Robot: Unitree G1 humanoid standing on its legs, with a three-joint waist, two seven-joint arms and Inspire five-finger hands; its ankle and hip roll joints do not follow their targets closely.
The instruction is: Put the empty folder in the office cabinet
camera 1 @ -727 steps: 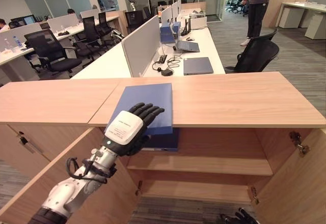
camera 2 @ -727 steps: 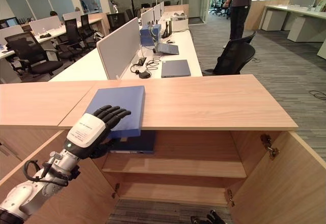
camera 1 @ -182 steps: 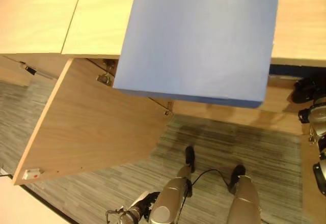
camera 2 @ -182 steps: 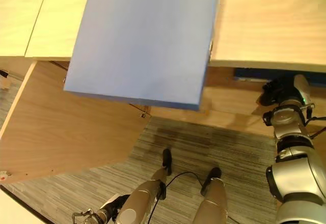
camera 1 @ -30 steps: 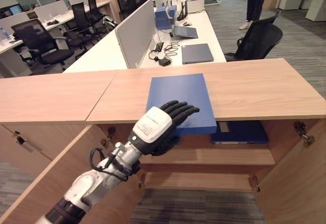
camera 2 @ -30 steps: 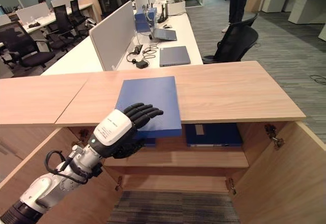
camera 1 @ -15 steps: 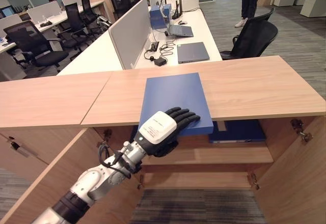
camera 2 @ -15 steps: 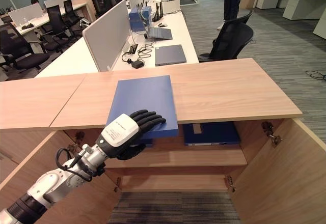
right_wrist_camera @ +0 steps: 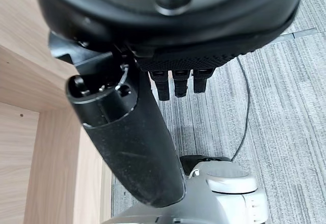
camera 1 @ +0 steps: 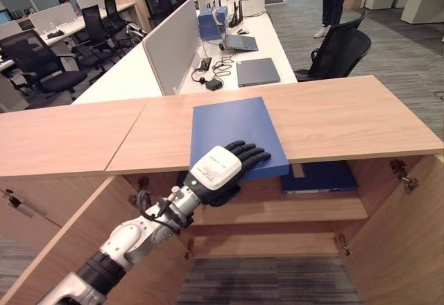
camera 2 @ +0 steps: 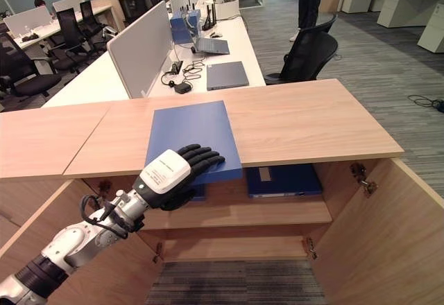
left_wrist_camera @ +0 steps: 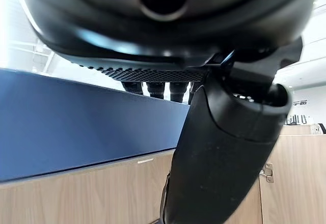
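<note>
Left hand point(camera 1: 223, 170) rests open on near edge of blue folder point(camera 1: 236, 133), fingers on top, thumb beneath. Folder overhangs cabinet top point(camera 1: 347, 114); weak grip may drop it. Right hand point(right_wrist_camera: 153, 76) relaxed, empty.

From my station, the left hand point(camera 1: 220, 170) covers the blue folder's point(camera 1: 232, 126) near edge, its thumb lies hidden beneath, and the cabinet top point(camera 1: 347, 114) hides most of the shelved folder point(camera 1: 319, 178).

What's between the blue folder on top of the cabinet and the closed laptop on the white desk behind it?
Only bare wooden cabinet top lies between the blue folder and the closed laptop; the left eye view shows it. The left hand rests on the folder's near edge.
</note>
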